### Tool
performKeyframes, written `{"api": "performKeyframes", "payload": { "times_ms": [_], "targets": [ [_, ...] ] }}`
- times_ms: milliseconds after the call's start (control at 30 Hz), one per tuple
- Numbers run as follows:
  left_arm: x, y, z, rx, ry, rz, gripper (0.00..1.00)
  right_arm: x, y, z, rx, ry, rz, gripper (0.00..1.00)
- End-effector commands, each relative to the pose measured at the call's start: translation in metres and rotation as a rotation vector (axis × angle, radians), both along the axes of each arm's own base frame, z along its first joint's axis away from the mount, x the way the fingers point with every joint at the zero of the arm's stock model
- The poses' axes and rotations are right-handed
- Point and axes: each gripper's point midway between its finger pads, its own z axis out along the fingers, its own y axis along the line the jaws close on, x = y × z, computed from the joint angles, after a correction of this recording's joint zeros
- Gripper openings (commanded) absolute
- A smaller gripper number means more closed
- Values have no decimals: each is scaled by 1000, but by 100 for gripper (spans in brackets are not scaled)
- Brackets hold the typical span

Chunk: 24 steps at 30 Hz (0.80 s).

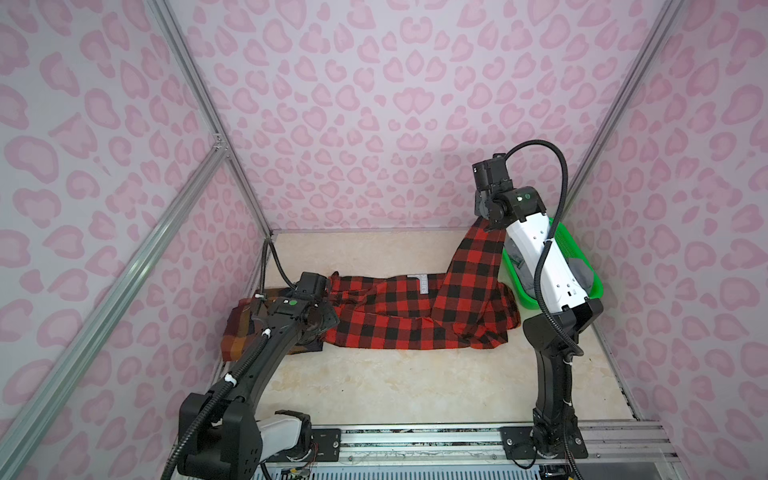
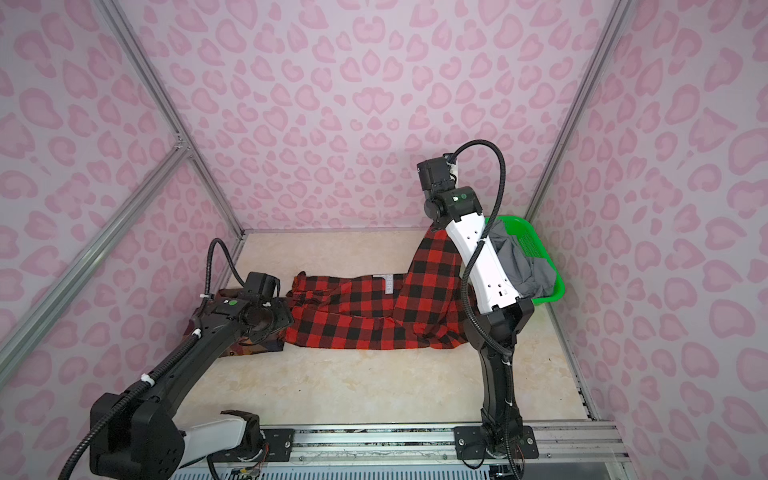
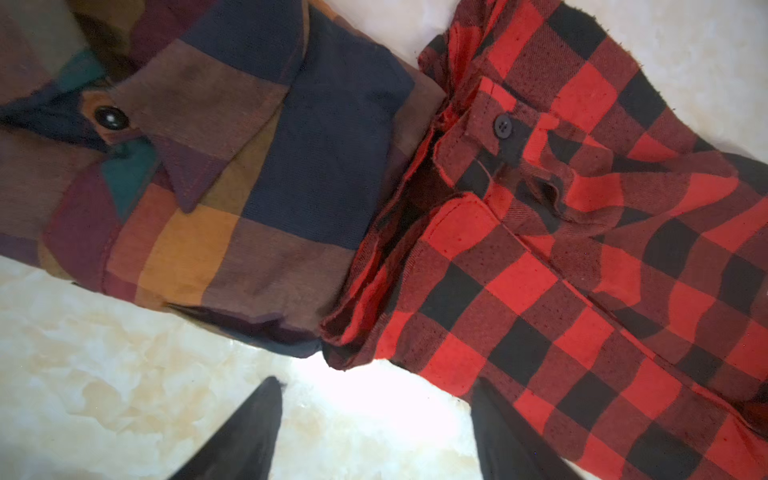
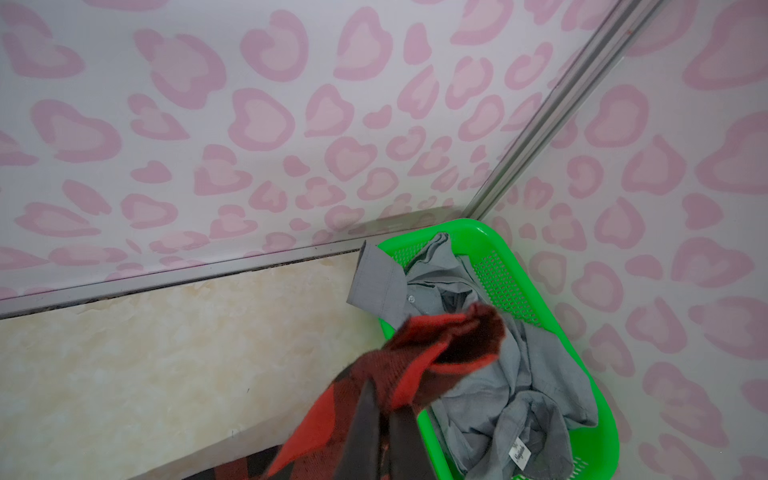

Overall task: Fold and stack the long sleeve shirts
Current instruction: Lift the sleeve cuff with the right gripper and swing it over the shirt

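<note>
Flannel hangs from a single pinch
Right fingers (image 1: 485,220) clamp the red-and-black flannel (image 1: 415,316) above the tabletop's far right corner; left fingers (image 3: 249,432) gape empty. Pulling could drag its cuff across the plaid shirt (image 1: 239,332).

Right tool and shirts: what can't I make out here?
- Right tool: its grip hidden by its wrist in both top views, by bunched flannel in the right wrist view.
- Plaid shirt: largely covered by the left arm in both top views.
- Grey shirt: partly behind the right arm; label unreadable.
</note>
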Motion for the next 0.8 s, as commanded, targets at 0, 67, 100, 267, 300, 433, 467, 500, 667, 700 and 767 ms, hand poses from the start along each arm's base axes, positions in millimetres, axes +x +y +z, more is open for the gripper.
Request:
{"api": "performKeyframes", "payload": {
  "times_ms": [0,67,100,267,300,433,467,500,667,700,767],
  "targets": [
    [4,8,7,48,-48,3,74,7,14,12,9,-45,61,0],
    [4,9,10,47,-57,6,74,10,21,8,22,-42,79,0],
    [5,8,10,43,-62,5,74,15,30,0,26,-27,117,0],
    [2,8,10,36,-73,8,74,31,63,-25,-36,5,180,0],
    [2,9,11,37,-80,10,74,35,63,-27,-65,-3,162,0],
    [-1,14,18,48,-114,31,74,52,65,-27,-64,-52,163,0],
    [-1,14,19,46,-125,35,74,53,68,-23,-48,-68,177,0],
    [-2,14,20,43,-139,39,74,55,74,-20,-25,-81,201,0],
    [-4,17,22,42,-172,57,74,36,124,-3,-57,-114,319,0],
    [-3,16,22,38,-178,55,74,28,132,-2,-82,-111,315,0],
    [-2,16,23,37,-181,53,74,13,135,-6,-120,-84,282,0]
  ]
}}
